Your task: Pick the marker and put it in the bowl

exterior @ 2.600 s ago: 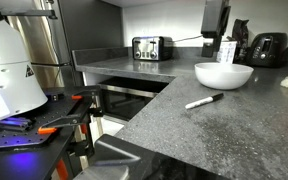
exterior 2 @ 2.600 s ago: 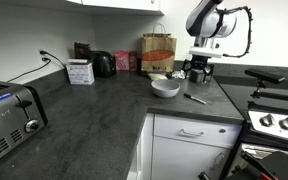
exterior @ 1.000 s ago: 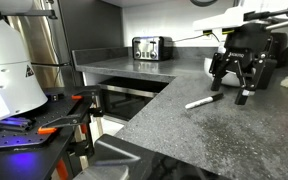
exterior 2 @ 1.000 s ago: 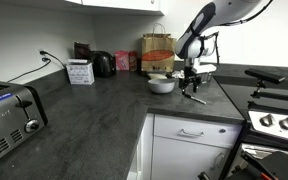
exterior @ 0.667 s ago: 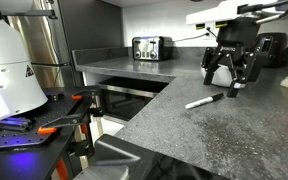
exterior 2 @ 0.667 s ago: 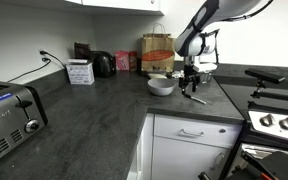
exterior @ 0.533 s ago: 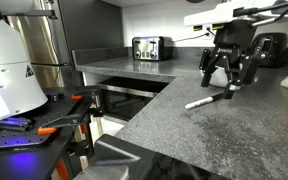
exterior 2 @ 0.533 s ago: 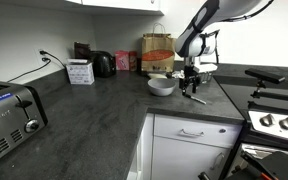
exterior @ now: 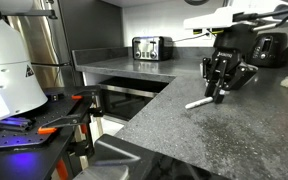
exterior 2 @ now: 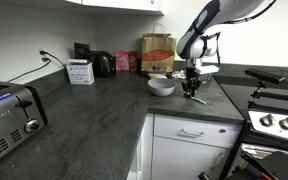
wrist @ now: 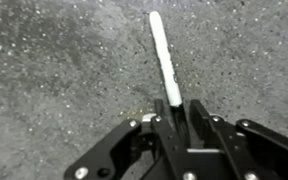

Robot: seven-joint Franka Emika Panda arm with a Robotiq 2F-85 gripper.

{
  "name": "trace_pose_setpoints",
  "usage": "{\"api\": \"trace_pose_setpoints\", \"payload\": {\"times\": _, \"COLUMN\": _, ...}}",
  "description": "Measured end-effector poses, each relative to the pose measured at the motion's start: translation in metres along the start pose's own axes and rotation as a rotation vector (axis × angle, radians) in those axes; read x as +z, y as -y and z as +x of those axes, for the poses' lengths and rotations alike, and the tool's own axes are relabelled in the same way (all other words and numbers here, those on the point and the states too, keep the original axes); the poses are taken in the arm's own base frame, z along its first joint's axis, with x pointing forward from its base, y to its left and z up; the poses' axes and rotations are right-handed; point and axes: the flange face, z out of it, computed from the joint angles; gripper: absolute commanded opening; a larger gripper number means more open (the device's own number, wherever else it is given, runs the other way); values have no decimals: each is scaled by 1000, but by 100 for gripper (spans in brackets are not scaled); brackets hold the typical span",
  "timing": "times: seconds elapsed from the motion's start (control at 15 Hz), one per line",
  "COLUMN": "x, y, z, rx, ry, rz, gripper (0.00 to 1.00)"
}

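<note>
The marker (wrist: 162, 55), a slim white stick, lies flat on the dark speckled counter. Its near end runs in between my gripper's (wrist: 174, 112) two fingers, which stand close on either side of it. In an exterior view the gripper (exterior: 222, 93) is down at the counter over the marker's (exterior: 197, 102) far end, and the bowl is hidden behind the arm. The white bowl (exterior 2: 164, 87) shows in an exterior view just beside the gripper (exterior 2: 192, 93), a short way from it.
A toaster (exterior: 152, 47) and a black kettle (exterior: 269, 48) stand at the back of the counter. A brown paper bag (exterior 2: 157, 52) and a white box (exterior 2: 81, 72) line the wall. A stove (exterior 2: 274, 120) adjoins the counter edge.
The gripper has come down over the marker's end and its jaws have gone from wide open to closed around it. The marker has stayed on the counter.
</note>
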Motion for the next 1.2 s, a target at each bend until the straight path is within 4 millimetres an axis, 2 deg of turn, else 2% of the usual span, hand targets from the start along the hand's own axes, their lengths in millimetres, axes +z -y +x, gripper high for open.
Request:
{"api": "trace_pose_setpoints", "payload": {"times": 0.13, "x": 0, "y": 2, "z": 1, "rx": -4, "ry": -1, "rz": 1, "gripper": 0}}
{"api": "trace_pose_setpoints", "payload": {"times": 0.2, "x": 0, "y": 3, "z": 1, "rx": -5, "ry": -1, "rz": 2, "gripper": 3}}
{"api": "trace_pose_setpoints", "payload": {"times": 0.47, "x": -1, "y": 6, "z": 3, "rx": -10, "ry": -3, "rz": 3, "gripper": 4}}
{"api": "trace_pose_setpoints", "payload": {"times": 0.6, "x": -7, "y": 8, "z": 4, "rx": -10, "ry": -12, "rz": 0, "gripper": 4}}
{"api": "trace_pose_setpoints", "payload": {"times": 0.73, "x": -28, "y": 11, "z": 6, "rx": -2, "ry": -42, "rz": -15, "gripper": 4}}
{"api": "trace_pose_setpoints", "payload": {"times": 0.93, "x": -71, "y": 24, "z": 12, "rx": 17, "ry": -83, "rz": -58, "gripper": 4}}
{"api": "trace_pose_setpoints", "payload": {"times": 1.2, "x": -125, "y": 60, "z": 29, "rx": 5, "ry": -99, "rz": -102, "gripper": 4}}
